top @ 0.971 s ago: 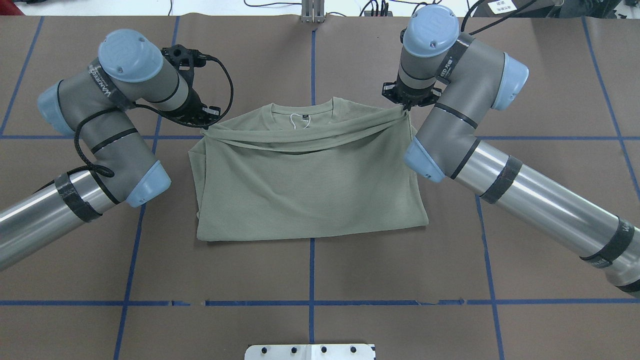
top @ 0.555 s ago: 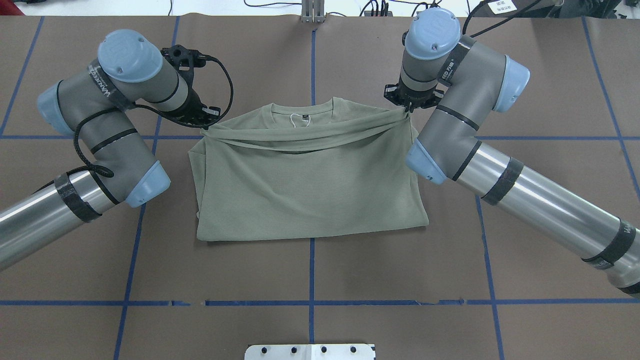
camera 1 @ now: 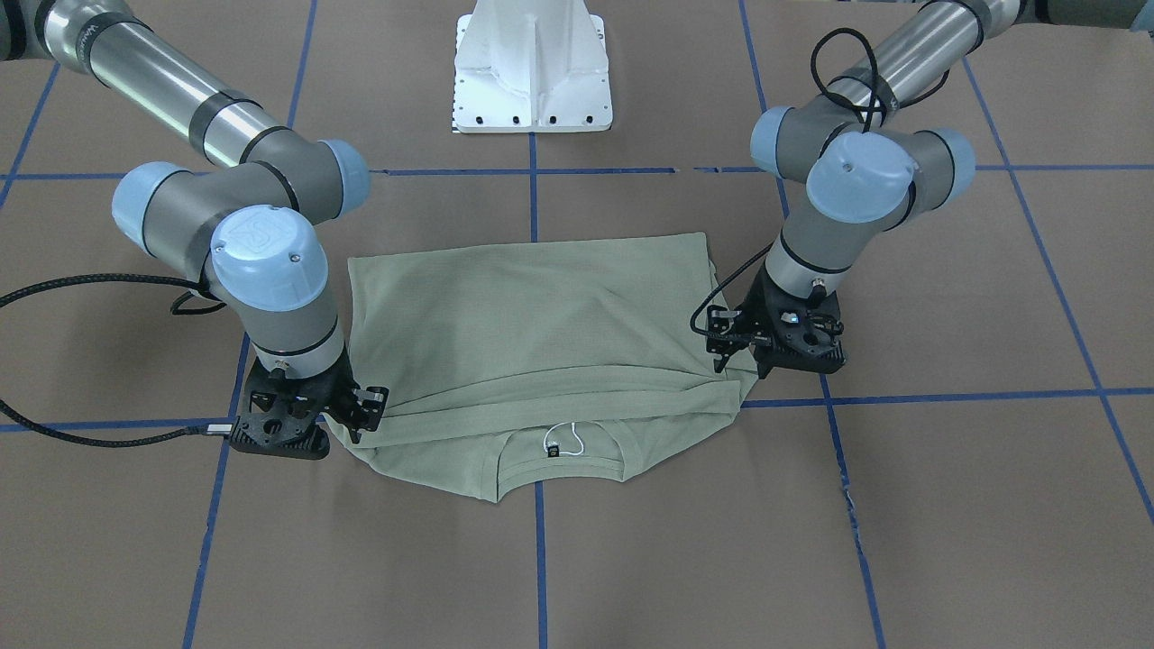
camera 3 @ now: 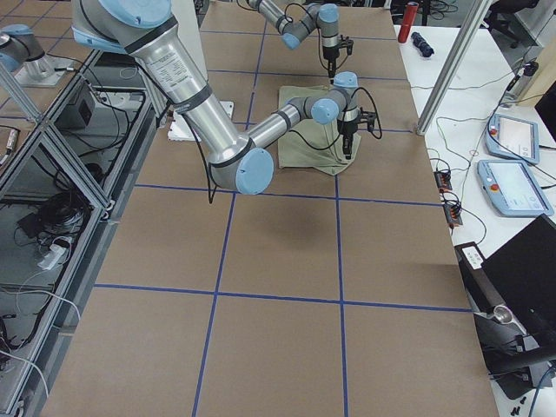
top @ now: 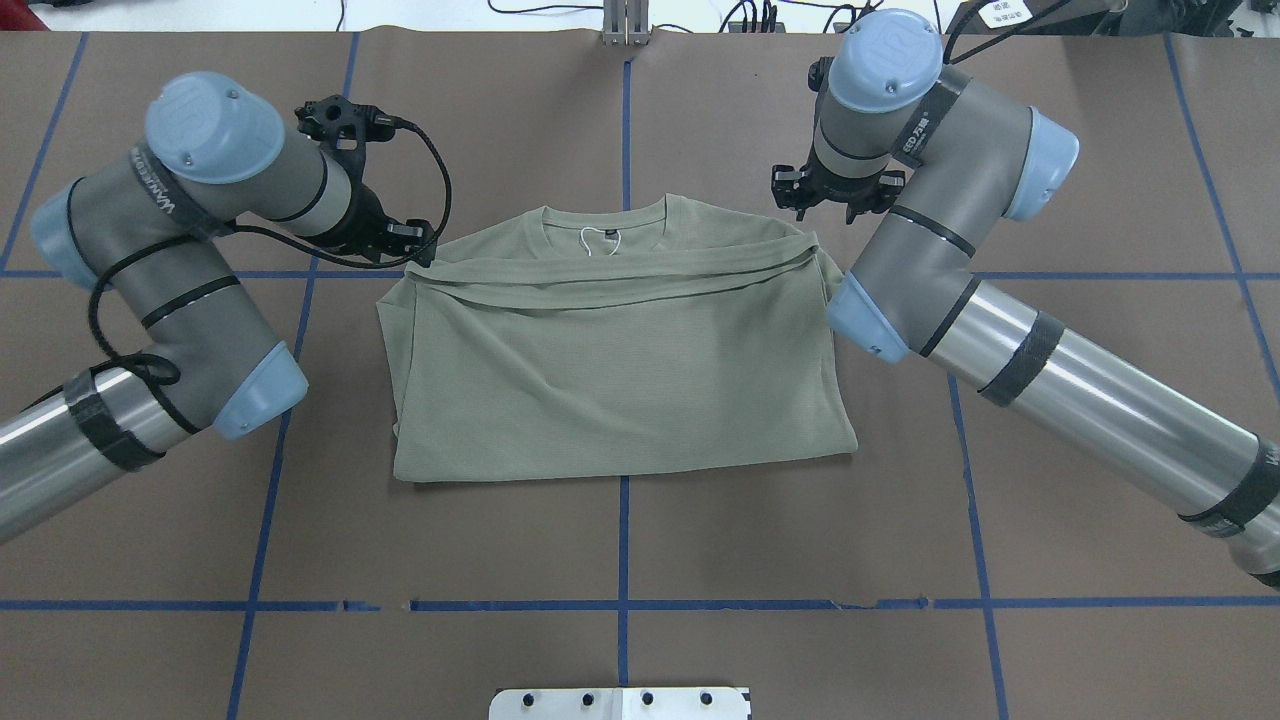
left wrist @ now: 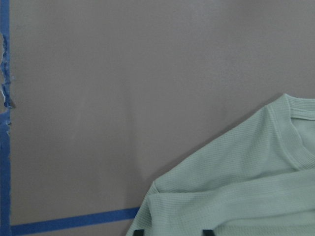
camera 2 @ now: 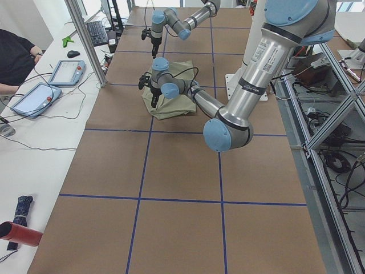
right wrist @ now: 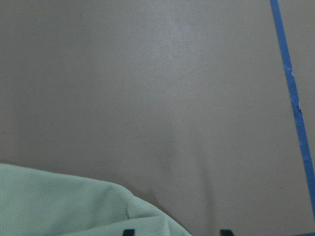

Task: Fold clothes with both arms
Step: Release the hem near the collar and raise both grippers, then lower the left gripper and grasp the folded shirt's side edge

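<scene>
Sage-green long-sleeved shirt (top: 620, 380) lying folded at the centre of the brown-covered table (top: 620, 560). Taking the overhead view as the dial, the round collar is at 12 o'clock and the straight folded edge at 6 o'clock. A narrow band of cloth crosses just below the collar from 10 to 2 o'clock. The black neck label with white loop (top: 598, 238) lies exposed inside the collar.

The left gripper (left wrist: 173, 231) stands at the shirt's 10 o'clock corner, fingertips wide apart over the cloth and clamping nothing. The right gripper (right wrist: 176, 232) stands at the 2 o'clock corner, likewise spread, with one tip at the cloth's edge and the other over bare cover.

Obstructions: the right arm's (top: 1080, 390) blue elbow cap overlaps the shirt's 3 o'clock edge in the overhead view. The left arm's (top: 190, 300) black cable (top: 448, 200) loops by the 10 o'clock corner. The white pedestal base (camera 1: 532, 68) sits beyond 6 o'clock, well apart from the shirt.

Blue tape lines (top: 622, 130) grid the cover, which shows on all sides of the garment. Past the 12 o'clock table edge stands a white bench (camera 2: 34, 131) bearing two teach pendants (camera 2: 65, 71).
</scene>
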Robot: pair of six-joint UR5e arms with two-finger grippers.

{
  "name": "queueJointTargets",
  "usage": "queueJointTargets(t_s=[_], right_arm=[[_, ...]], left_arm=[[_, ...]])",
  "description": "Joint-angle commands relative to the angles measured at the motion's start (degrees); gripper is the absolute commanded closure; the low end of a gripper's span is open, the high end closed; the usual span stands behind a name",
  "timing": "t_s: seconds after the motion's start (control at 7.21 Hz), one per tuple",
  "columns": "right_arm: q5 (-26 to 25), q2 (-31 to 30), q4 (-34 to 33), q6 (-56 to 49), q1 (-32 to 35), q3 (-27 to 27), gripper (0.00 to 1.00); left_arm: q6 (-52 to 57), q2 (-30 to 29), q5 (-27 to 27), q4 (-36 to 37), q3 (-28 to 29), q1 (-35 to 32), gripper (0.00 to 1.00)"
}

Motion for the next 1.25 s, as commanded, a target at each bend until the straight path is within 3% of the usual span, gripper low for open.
queueJointTargets(t_s=[0.0, 0.14, 0.42, 1.11], right_arm=[[3.45, -6.62, 0.13, -5.98, 1.71, 7.64, 0.00], [3.54, -7.44, 0.04, -5.73, 1.71, 9.17, 0.00], [3.37, -7.54, 0.13, -5.37, 1.71, 9.18, 0.00], [3.01, -7.54, 0.13, -5.20, 1.54, 9.36, 0.00]], left_arm=[[-6.96, 10.85, 0.51, -0.27, -14.52, 5.16, 0.00], [-11.37, 12.99, 2.26, -0.44, -17.54, 9.02, 0.00], [-22.17, 13.89, 11.46, -2.54, -16.70, 18.25, 0.00], [-23.19, 15.83, 12.30, -11.34, -10.64, 19.35, 0.15]])
